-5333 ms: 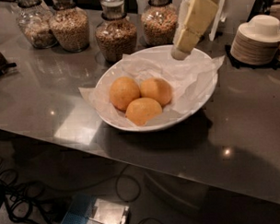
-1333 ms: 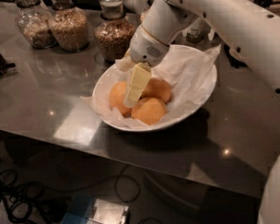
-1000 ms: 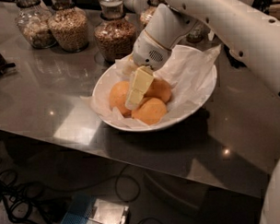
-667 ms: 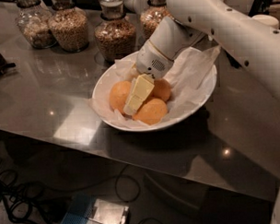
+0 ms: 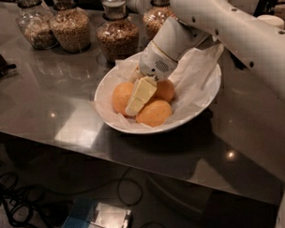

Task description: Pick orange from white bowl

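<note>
Three oranges sit close together in the white bowl (image 5: 101, 108), which rests on the grey desk (image 5: 57, 90) and is lined with crumpled white paper (image 5: 197, 71). The end effector (image 5: 139, 96) is down inside the bowl, its pale yellow tip slanting into the gap between the fruit. One orange (image 5: 120, 98) lies just to the left of the end effector and touches it. A second orange (image 5: 154, 113) lies just below and to the right of its tip, nearest the camera. The third orange (image 5: 166, 90) lies to its right, partly hidden behind it. Whether the end effector is spread, pressed together or pinching any fruit cannot be told from this angle; none of the oranges is lifted clear of the bowl.

Above the end effector is the white wrist housing (image 5: 162, 61), and from it the white arm (image 5: 233, 28) runs up and away to the right. Beyond the end effector, along the far side of the desk, stand four glass jars of grain or nuts (image 5: 117, 34). Well below it, under the desk edge, dark cables (image 5: 23, 204) and a metal box (image 5: 97, 218) lie on the floor.
</note>
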`<state>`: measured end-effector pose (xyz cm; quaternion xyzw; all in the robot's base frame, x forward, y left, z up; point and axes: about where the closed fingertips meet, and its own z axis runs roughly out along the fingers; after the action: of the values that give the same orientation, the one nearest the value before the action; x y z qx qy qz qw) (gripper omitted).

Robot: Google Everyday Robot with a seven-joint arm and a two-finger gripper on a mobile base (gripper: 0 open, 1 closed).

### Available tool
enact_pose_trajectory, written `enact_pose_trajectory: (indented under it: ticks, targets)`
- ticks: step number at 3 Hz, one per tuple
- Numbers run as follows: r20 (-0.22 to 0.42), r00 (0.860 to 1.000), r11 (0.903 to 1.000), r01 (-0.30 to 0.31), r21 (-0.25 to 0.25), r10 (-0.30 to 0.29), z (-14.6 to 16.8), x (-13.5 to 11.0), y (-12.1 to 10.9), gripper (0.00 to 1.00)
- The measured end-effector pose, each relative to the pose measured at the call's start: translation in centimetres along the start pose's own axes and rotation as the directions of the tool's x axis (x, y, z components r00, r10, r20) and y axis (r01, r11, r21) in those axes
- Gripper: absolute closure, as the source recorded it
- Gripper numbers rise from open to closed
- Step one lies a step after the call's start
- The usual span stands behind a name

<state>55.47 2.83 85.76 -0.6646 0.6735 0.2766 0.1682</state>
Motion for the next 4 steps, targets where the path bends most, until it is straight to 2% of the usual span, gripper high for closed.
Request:
enact_pose_trajectory:
  ticks: [1,3,4]
  targets:
    - [0.015,0.999,0.9983,-0.042,0.040,0.042,0.01,-0.16,0.77,0.25]
    - [0.022,0.997,0.9955,-0.081,0.050,0.080,0.78,-0.24,0.80,0.23]
    - [0.021,0.995,0.9939,-0.095,0.055,0.094,0.67,-0.16,0.80,0.39]
